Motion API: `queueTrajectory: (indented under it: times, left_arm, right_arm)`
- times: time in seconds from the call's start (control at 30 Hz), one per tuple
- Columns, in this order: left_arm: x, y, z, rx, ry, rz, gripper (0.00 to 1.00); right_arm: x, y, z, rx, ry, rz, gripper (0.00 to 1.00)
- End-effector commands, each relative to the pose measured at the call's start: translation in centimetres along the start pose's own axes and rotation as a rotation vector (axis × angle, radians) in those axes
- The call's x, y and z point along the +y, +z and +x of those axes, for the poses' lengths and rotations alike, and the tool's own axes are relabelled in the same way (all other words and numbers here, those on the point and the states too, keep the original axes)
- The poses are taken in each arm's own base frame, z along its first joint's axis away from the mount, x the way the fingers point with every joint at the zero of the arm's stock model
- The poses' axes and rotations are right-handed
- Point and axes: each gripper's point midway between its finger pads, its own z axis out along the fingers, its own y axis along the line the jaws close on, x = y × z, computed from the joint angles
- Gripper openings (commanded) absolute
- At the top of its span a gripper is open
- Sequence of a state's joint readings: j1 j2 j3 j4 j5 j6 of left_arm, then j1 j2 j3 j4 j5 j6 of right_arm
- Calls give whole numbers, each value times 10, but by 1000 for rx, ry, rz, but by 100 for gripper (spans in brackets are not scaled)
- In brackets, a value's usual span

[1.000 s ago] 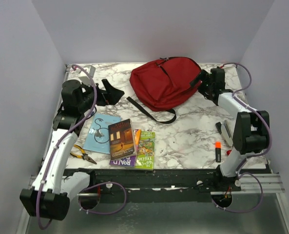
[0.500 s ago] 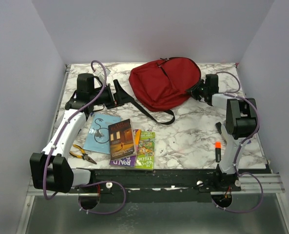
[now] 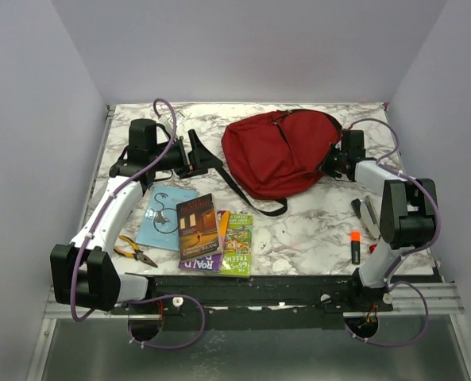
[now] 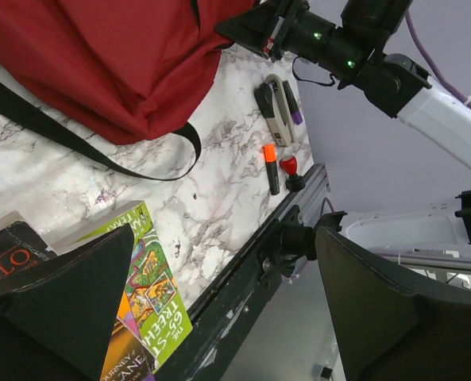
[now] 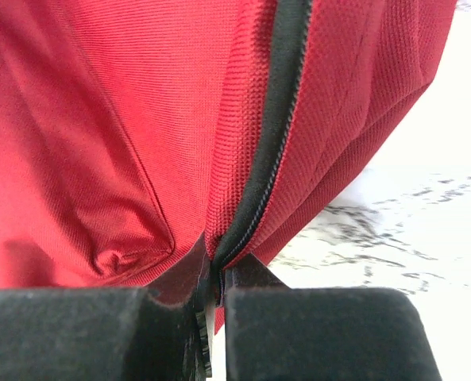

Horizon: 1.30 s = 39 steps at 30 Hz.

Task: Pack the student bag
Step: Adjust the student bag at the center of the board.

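– where's the bag?
– the bag (image 3: 279,155) lies flat by the far edge of the table (image 3: 314,222), right of the middle. its strap (image 3: 247,193) trails toward the near edge.
– and the right gripper?
– the right gripper (image 5: 218,279) is at the bag's right side, jaws pinched tight on the fabric right at the black zip (image 5: 271,135). from above its tips are lost against the bag. can't tell if a zip pull is in there, it's too close and dark.
– the left one?
– the left gripper (image 4: 219,313) is spread wide with nothing in it, just left of the bag and apart from it.
– what else?
– books (image 3: 199,230) overlap by the near edge, the lower ones half covered. pliers (image 3: 136,252) sit toward the near left corner. a stapler (image 4: 273,111) and marker (image 4: 272,167) are along the right edge, with a small red thing (image 4: 288,165) i can't make out.
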<state>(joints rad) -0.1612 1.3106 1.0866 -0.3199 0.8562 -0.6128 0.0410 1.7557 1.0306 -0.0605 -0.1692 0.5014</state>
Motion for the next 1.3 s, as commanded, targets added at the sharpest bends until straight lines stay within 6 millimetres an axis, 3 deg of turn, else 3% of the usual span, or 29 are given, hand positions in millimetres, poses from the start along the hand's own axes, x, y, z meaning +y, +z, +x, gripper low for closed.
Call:
queueTrajectory:
  times: [0.0,0.07,0.13,0.3,0.47,0.6,0.8,0.9,0.97,1.03,1.13,1.27]
  left_arm:
    - [-19,-3,1,4,34,67,98]
    - [-23,-3,1,9,41,80,98]
    - [-20,-2,2,5,39,69,99]
    - [-24,-3,2,9,45,83,98]
    - [-25,-5,1,4,50,82,98]
    - [-23,-3,1,2,46,77,99]
    - [-25,-4,2,2,48,91,98]
    - [-17,-1,1,3,45,65,99]
    - [-17,1,3,20,33,73,98]
    - [-15,2,3,24,28,71,98]
    - [-10,4,2,24,19,59,98]
    - [-5,9,5,42,-9,56,98]
  right_arm:
    - [-43,-8,-11,46,-173,221,4]
    - [-54,-6,-22,54,-176,311,10]
    - [-60,-8,-30,39,-136,376,30]
    - [-43,-37,-54,-90,-117,363,60]
    - [-4,-68,-74,-219,-205,380,63]
    - [58,-53,-72,-207,-270,233,62]
    - [170,-4,-28,-72,-336,-95,58]
    - [203,12,-13,-36,-306,-232,50]
    - [203,24,-10,-62,-293,-241,45]
    - [189,35,-3,-72,-307,-181,39]
    - [167,44,21,-24,-331,-139,37]
    - [142,38,64,35,-352,-138,37]
